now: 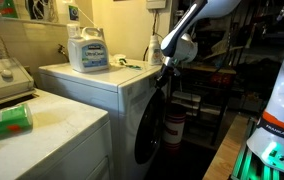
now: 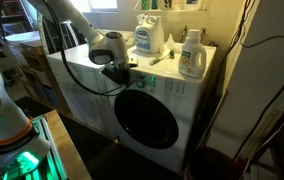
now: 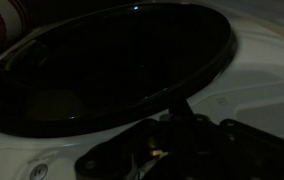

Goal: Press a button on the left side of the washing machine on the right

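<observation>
Scene: a tall white front-loading washing machine [image 2: 200, 112] stands on the floor against the wall, and both exterior views show it.
Door: a large, round, dark porthole door [image 2: 147, 122] sits in the front face. In the wrist view the door [image 3: 102, 70] fills most of the frame.
On top: two detergent bottles [image 2: 150, 38] [image 2: 190, 55] stand on the lid.
Neighbour: a lower, flat-topped white machine [image 1: 57, 135] stands just beside it, with a green object [image 1: 7, 120] lying on top.
Arm: the white arm [image 2: 77, 22] reaches across to the upper front of the machine.
Jaws: they hang dark at the upper front edge, above the rim of the door. They are together.
Target position: the control strip [image 2: 172, 90] runs along the top of the front. The jaws sit close to one end of it, and whether they touch it cannot be told. A single round button can be made out in the wrist view.
Handling: the machine looks heavy and rigid and should not shift under a push. A button likely has short, springy travel.
Contact: nothing needs to be grasped. A light, straight press with one fingertip squarely on the button is probably enough.
</observation>
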Motion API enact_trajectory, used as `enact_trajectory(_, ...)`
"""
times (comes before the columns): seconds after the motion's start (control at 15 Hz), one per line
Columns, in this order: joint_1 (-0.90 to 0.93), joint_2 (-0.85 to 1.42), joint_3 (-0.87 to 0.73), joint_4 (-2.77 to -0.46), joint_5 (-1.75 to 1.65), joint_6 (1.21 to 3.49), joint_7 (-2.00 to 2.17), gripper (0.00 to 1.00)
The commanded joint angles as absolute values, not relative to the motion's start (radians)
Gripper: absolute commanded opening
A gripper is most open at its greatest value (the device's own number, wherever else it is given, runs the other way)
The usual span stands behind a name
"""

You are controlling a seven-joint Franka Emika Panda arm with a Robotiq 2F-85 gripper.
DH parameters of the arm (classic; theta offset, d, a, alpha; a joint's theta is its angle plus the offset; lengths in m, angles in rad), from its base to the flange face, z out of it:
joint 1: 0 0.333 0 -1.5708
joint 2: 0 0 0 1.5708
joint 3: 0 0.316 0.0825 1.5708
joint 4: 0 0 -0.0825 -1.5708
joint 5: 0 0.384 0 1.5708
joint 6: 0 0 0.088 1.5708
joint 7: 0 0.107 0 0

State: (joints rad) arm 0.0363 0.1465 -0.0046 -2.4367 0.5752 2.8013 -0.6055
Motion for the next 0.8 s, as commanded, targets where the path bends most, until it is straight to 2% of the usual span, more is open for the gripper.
enact_trajectory(0.0,0.024,0.192,0.022,-2.403,0.661,2.829,-0.672,0.0)
enact_trajectory(0.73,0.023,0.241,0.046,-2.358,0.789,2.871,-0.821,0.0)
